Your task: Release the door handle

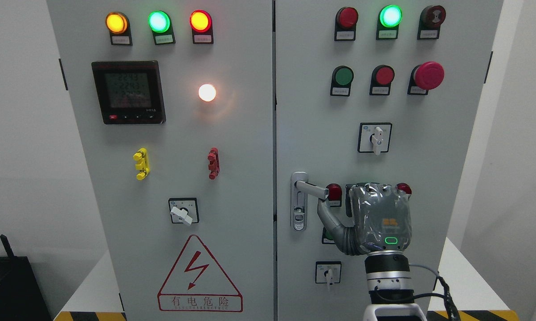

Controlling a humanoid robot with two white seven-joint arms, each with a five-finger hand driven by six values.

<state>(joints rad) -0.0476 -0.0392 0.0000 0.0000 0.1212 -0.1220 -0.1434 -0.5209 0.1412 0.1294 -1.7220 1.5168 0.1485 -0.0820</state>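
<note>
The right hand (380,218) is raised upright, back toward camera, thumb extended leftward.

A white table (461,278) carries a grey two-door electrical cabinet (243,232), which stands directly on it and fills most of its top. Bare strips of the table show below and far to the left of the right hand (379,218), and just below and to its right. Yellow-and-black hazard striping (89,316) runs along the table's front edge, under the hand's level.
</note>
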